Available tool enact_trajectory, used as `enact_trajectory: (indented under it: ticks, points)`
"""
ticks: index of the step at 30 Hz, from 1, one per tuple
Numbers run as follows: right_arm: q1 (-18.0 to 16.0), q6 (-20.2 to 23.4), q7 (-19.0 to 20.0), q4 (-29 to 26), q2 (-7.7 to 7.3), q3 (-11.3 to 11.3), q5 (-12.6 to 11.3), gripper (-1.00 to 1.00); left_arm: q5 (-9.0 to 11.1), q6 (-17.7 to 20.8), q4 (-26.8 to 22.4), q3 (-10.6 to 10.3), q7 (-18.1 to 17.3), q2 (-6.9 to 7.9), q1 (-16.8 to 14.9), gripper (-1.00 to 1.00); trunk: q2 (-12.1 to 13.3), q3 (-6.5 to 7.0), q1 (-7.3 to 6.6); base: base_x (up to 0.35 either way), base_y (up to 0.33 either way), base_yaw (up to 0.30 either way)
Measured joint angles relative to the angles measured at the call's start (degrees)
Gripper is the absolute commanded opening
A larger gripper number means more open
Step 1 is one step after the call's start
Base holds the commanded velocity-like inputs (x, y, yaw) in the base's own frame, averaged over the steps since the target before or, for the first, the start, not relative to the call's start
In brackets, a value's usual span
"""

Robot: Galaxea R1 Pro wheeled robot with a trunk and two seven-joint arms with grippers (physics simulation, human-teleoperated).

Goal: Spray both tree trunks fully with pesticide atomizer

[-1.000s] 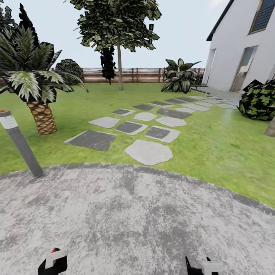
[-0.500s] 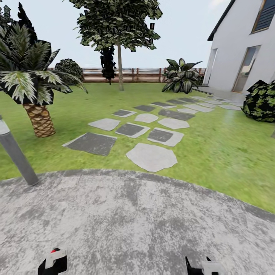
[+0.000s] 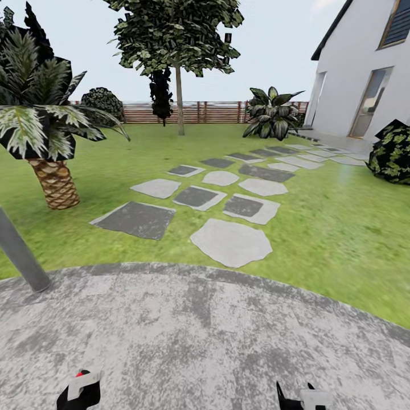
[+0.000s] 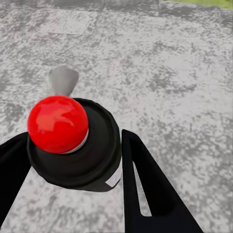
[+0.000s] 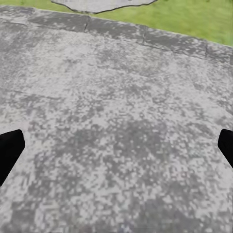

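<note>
My left gripper [image 4: 73, 162] is shut on the pesticide atomizer [image 4: 58, 124], a black round body with a red cap and a grey nozzle. In the head view the atomizer's red cap [image 3: 83, 374] peeks above the left gripper [image 3: 80, 394] at the bottom edge. My right gripper [image 3: 302, 400] is open and holds nothing; its fingers [image 5: 9, 150] stand wide apart over the grey floor [image 3: 205, 336]. One tree [image 3: 176, 34] with a pale, straight tree trunk [image 3: 179, 102] stands far off on the garden lawn, near the fence [image 3: 210, 112].
A grey lamp post [image 3: 20, 256] leans at the paving's left edge. A short palm [image 3: 54, 182] stands on the left. Stepping stones [image 3: 230, 242] lead across the grass toward a white house [image 3: 364, 74]. A dark shrub [image 3: 393, 151] sits at the right.
The whole view has shifted: the curved paving edge, stepping stones and palm sit lower and nearer, and the lamp post has slid toward the left edge. Both grippers hold their poses.
</note>
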Motion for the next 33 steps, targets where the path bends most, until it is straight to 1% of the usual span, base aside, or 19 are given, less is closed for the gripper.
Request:
enact_trajectory:
  ticks: [4,14,27,33]
  points:
    - [0.00,0.00,0.00,0.01,0.00,0.00,0.00,1.00,0.01,-0.10,-0.02,0.02,-0.28,0.28,0.00,-1.00,0.00,0.00,0.00,0.334,0.094,0.000]
    - [0.00,0.00,0.00,0.00,0.00,0.00,0.00,1.00,-0.03,-0.18,-0.09,0.02,-0.20,0.31,0.00,-1.00,0.00,0.00,0.00,0.334,0.094,0.000]
    - [0.00,0.00,0.00,0.02,-0.02,0.00,0.00,1.00,-0.03,-0.18,0.00,0.01,-0.16,0.09,0.00,-1.00,0.00,0.00,0.00,0.334,0.093,0.000]
    - [0.00,-0.01,0.00,0.02,-0.03,0.00,0.00,1.00,0.01,-0.18,0.01,-0.01,-0.17,0.09,0.00,-1.00,0.00,0.00,0.00,0.337,0.029,0.000]
